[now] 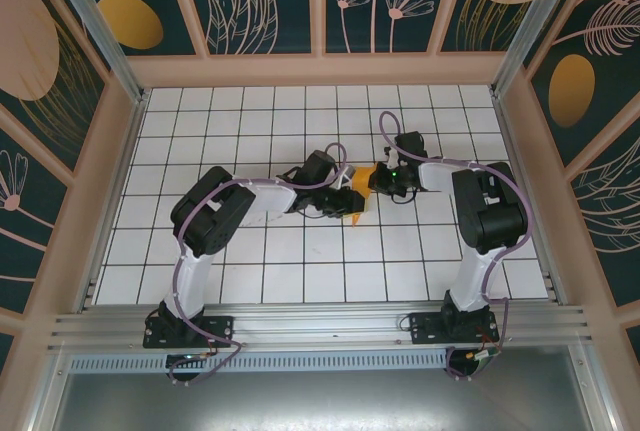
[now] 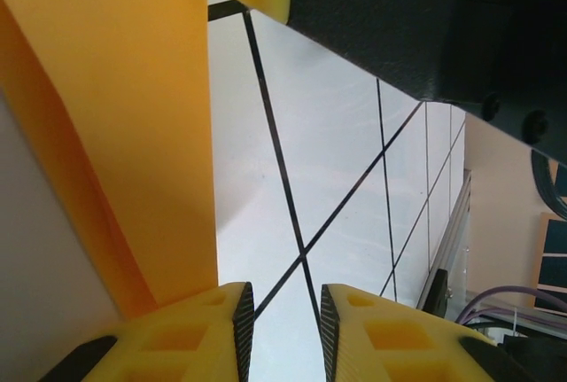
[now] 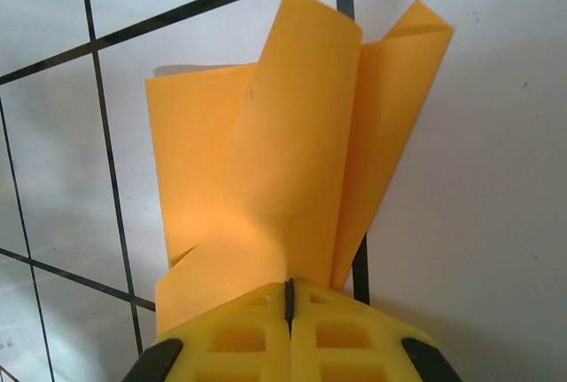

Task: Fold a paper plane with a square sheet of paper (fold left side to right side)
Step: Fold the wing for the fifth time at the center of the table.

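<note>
The square sheet of paper (image 1: 356, 187) is bright orange, creased and partly lifted off the white tiles at mid-table. In the right wrist view the sheet of paper (image 3: 283, 160) rises in curled layers straight out of my right gripper (image 3: 290, 286), whose jaws are shut on its near edge. My right gripper (image 1: 377, 183) comes at the sheet from the right. My left gripper (image 1: 338, 198) sits against its left side. My left gripper (image 2: 285, 298) stands open a little, with only tile floor between its fingers. The paper (image 2: 133, 134) hangs just left of its left finger.
Both arms meet over the middle of the white tiled table (image 1: 250, 261). The right gripper's black body (image 2: 425, 19) looms close above the left camera. Pink-framed dark teal walls (image 1: 320, 71) ring the table, and an aluminium rail (image 1: 320, 326) runs along the near edge.
</note>
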### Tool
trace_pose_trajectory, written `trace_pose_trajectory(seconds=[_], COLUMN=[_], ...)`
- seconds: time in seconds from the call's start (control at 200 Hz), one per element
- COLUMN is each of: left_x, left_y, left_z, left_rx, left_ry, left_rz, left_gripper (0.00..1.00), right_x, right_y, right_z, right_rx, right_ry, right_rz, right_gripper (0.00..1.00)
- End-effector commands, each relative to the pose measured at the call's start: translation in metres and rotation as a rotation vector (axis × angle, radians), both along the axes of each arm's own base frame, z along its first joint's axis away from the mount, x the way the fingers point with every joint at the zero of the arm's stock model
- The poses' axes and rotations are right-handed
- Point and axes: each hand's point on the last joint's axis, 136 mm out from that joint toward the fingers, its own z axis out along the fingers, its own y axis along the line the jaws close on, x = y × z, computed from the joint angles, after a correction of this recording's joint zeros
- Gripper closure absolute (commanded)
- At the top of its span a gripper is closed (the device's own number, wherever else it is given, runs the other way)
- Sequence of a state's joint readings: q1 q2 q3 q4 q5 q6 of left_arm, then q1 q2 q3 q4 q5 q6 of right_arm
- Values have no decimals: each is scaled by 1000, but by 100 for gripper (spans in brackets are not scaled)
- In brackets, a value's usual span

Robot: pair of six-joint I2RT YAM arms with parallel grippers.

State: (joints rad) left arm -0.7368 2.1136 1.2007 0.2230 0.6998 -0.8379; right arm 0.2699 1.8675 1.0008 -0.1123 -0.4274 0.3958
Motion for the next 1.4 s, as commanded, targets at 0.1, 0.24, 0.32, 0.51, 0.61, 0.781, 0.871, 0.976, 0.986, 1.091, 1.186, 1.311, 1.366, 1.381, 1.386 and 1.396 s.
trace_pose_trajectory(seconds=[0.1, 0.24, 0.32, 0.51, 0.61, 0.781, 0.871, 0.976, 0.986, 1.091, 1.186, 1.311, 1.366, 1.381, 1.386, 1.396], left_x=[-15, -18, -19, -22, -23, -24, -25, -25, -25, -25, -25, -26, -26, -26, -26, -26], left_y=[6, 5, 12, 24, 26, 27, 26, 27, 26, 27, 28, 29, 29, 29, 29, 29], left_z=[-30, -37, -46, -63, -67, -74, -74, -73, -73, -73, -73, -73, -73, -73, -73, -73], left_rx=[79, 110, 157, 250, 269, 289, 289, 289, 288, 291, 294, 296, 296, 297, 297, 297], left_ry=[37, 40, 42, 48, 49, 50, 47, 45, 45, 44, 43, 43, 43, 42, 42, 42], left_rz=[-21, -24, -10, 12, 18, 14, 14, 13, 13, 14, 16, 15, 13, 14, 14, 15], left_gripper=[72, 72, 74, 80, 85, 89, 89, 89, 89, 89, 89, 89, 89, 89, 89, 89], right_x=[-27, -25, -21, 3, 3, -21, -29, -31, -31, -27, -27, -24, -21, -21, -20, -20], right_y=[-14, -14, -14, -6, -5, 11, 22, 32, 32, 33, 31, 27, 25, 25, 24, 24], right_z=[-33, -30, -23, 33, 55, 61, 59, 51, 50, 39, 26, 15, 12, 12, 11, 11], right_rx=[-85, -83, -80, 54, 93, 195, 219, 228, 226, 200, 168, 127, 115, 110, 106, 104], right_ry=[123, 116, 94, -81, -136, -117, -107, -88, -86, -74, -52, -45, -50, -52, -51, -52], right_rz=[8, 10, 5, 2, 11, 72, 103, 121, 121, 112, 108, 100, 97, 97, 96, 95], right_gripper=[100, 100, 100, 100, 100, 100, 100, 100, 100, 100, 100, 100, 100, 100, 100, 100])
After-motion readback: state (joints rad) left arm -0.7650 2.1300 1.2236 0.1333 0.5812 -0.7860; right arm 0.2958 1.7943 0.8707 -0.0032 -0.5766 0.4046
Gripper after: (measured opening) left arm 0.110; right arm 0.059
